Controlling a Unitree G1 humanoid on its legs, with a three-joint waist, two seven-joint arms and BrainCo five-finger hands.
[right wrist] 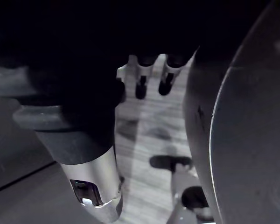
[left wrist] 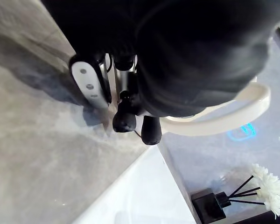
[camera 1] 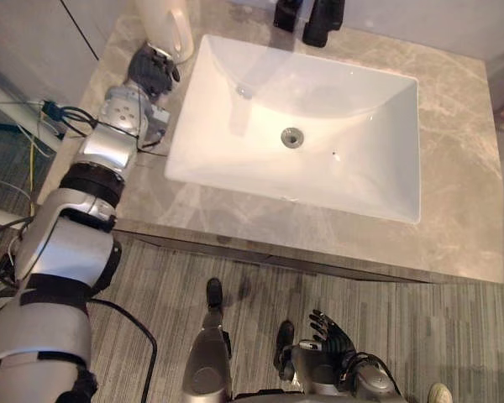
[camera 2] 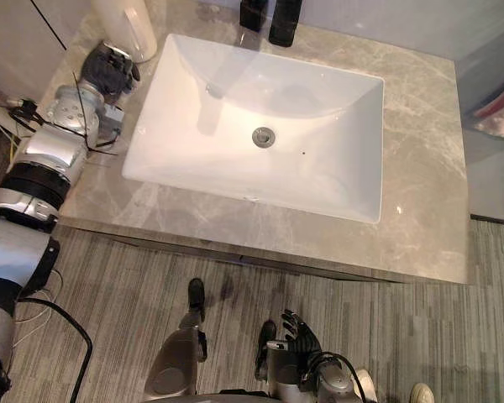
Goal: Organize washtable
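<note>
Looking down from the head, you have a grey veined stone counter (camera 1: 454, 168), polished and flat, with a white rectangular basin (camera 1: 361, 168) set into it. The basin is glossy, has rounded inner corners, and has a round metal drain (camera 1: 292, 137) near its middle. A black faucet and a dark bottle (camera 1: 319, 21) stand upright on the counter's back edge, behind the basin.

The jug (camera 1: 164, 21) is cream, smooth and rounded. It stands at the back left corner of the counter, just beside the basin's corner, and its looped handle (left wrist: 224, 116) faces the basin.

Your left hand (camera 1: 154, 71) sits on the counter directly in front of the jug, close against the handle side. In the left wrist view the handle's cream loop runs out from behind the hand's dark cover. The dark fingertips (left wrist: 151, 131) point down at the stone, bent under the cover. You cannot tell whether they close round the handle or only lie beside it.

Past the jug, the same view shows a black square diffuser (left wrist: 207, 205) with dark reeds and white flowers (left wrist: 270, 186).

Your right hand (camera 1: 332, 332) hangs low over the grey striped floor (camera 1: 454, 336), well apart from the counter. Its fingers are loosely spread and hold nothing.
</note>
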